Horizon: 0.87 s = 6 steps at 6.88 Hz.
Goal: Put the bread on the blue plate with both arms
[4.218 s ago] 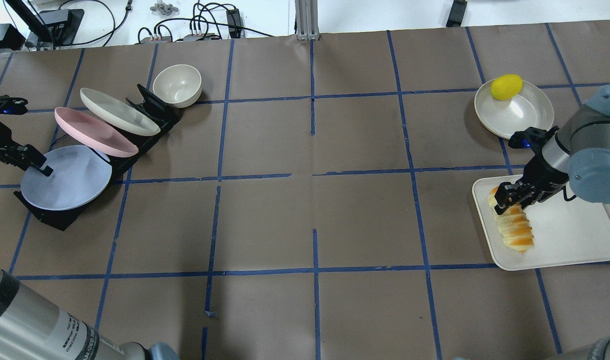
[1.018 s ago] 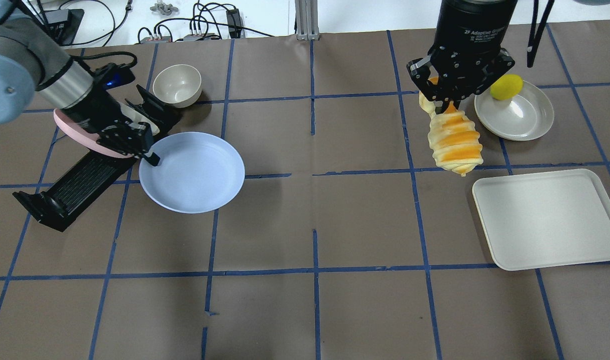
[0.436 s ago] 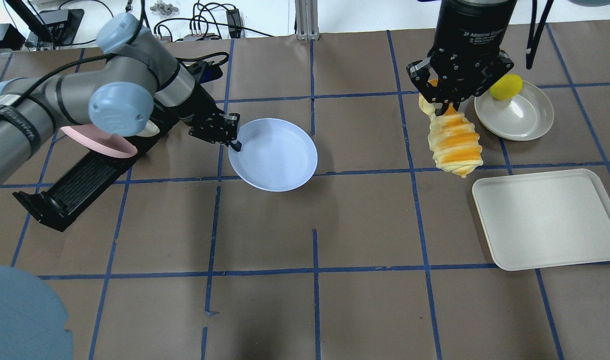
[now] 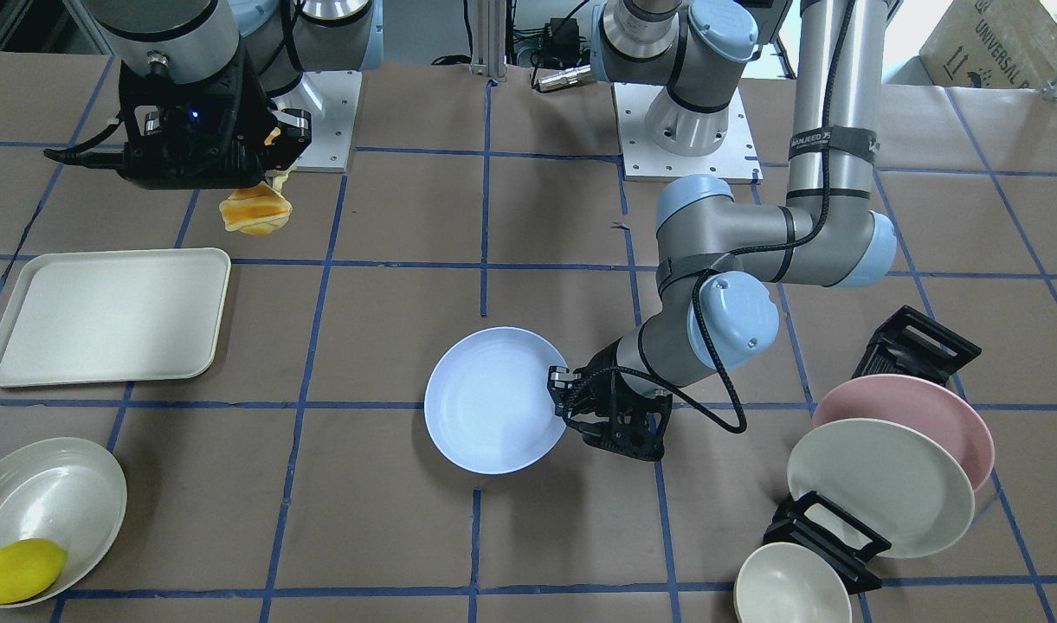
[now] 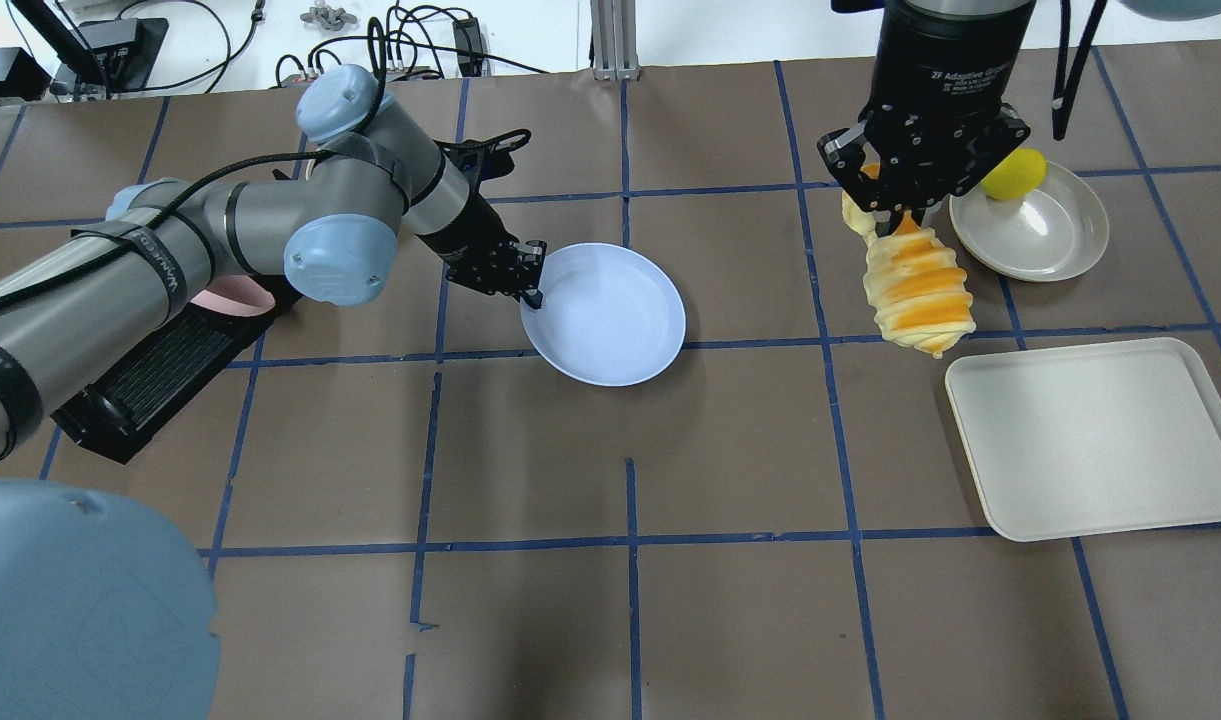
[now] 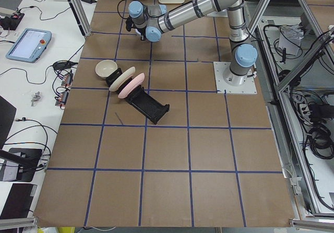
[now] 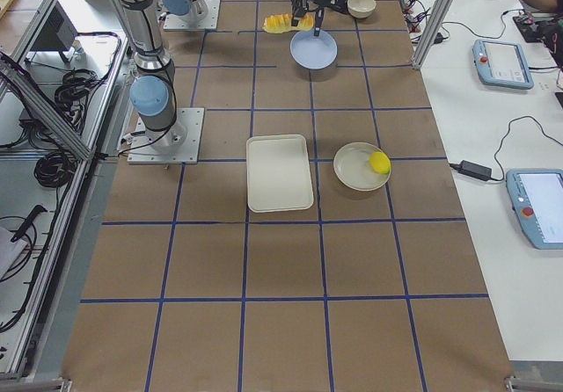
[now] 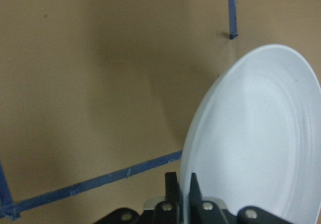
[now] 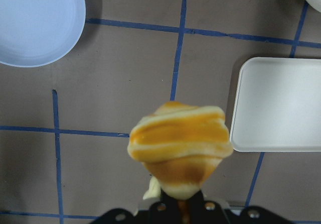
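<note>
The pale blue plate (image 5: 605, 315) is near the table's middle, held by its left rim in my shut left gripper (image 5: 530, 290). The left wrist view shows the rim (image 8: 200, 133) pinched between the fingers, with a shadow on the table beside it. My right gripper (image 5: 895, 205) is shut on the top end of the bread (image 5: 915, 290), a golden segmented loaf that hangs down above the table, right of the plate and apart from it. In the right wrist view the bread (image 9: 180, 143) hangs below the camera, with the plate (image 9: 35, 18) at the upper left.
A cream tray (image 5: 1100, 440) lies at the right, just below the hanging bread. A cream plate (image 5: 1045, 235) with a yellow lemon (image 5: 1013, 173) is behind it. The black dish rack (image 5: 140, 370) with a pink plate (image 4: 926, 407), a cream plate (image 4: 879, 484) and a bowl (image 4: 792, 588) stands at the left.
My left gripper has carried the blue plate from the rack rightward to the table's middle. The right gripper lifted the bread off the tray and has stayed almost still over the last second.
</note>
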{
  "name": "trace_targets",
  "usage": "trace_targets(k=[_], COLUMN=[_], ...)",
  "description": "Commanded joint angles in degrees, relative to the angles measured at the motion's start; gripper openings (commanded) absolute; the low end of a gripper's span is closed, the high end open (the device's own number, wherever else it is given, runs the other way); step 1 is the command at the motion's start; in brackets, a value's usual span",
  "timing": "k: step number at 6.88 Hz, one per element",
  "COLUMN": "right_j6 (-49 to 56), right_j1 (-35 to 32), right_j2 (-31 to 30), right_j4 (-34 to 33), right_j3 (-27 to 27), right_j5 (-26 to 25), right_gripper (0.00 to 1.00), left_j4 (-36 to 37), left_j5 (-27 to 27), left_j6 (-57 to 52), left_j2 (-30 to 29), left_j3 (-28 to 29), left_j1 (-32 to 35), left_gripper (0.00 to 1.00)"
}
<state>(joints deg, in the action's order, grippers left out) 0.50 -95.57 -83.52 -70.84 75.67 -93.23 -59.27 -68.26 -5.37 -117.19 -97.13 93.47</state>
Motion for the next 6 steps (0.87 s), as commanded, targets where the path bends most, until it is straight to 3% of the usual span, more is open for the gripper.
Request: trace_targets(k=[1,2,4,6], right_j6=[0.2,0.2,-1.2,-9.8], right_j1=[0.0,0.0,-0.3,-6.1], right_j2=[0.1,0.0,1.8,8.7], right_j4=[0.0,0.0,-1.3,-12.8], right_j3=[0.2,0.2,-0.3,0.1], right_j5=[-0.2,-0.1,1.0,4.5], right_gripper=[0.02,0.02,0.02,0.02], left_j4=[1.3,0.3,-11.2,-21.2], left_j5=[-0.3,-0.4,-7.0,-13.3], left_j6=[0.9,0.9,0.5,0.3], left_j2=[-0.3,1.3,9.8,15.8], left_j3=[0.4,1.0,2.8,5.4], left_j1=[0.1,-0.6,-4.1,-7.7], left_gripper=[1.0,1.0,1.0,1.0])
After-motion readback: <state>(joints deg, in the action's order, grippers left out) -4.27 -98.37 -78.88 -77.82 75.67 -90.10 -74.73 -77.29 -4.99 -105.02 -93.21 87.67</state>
